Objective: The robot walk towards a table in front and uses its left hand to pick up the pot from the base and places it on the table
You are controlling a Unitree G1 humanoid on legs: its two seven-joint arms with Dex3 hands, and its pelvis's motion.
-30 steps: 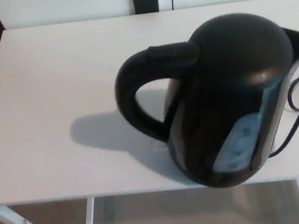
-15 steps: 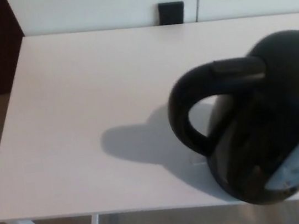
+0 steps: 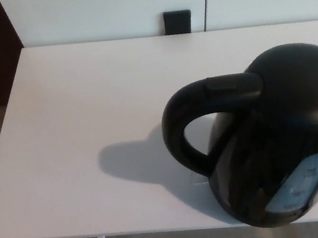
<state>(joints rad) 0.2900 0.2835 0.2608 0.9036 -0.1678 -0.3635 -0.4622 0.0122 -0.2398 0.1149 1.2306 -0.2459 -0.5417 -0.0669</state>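
Pot (image 3: 276,150) on the table's (image 3: 76,119) right front, handle leftward.

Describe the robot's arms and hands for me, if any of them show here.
None show. The head view holds only the black pot on the white table; no arm or hand of the robot is in the picture, so their look cannot be told.
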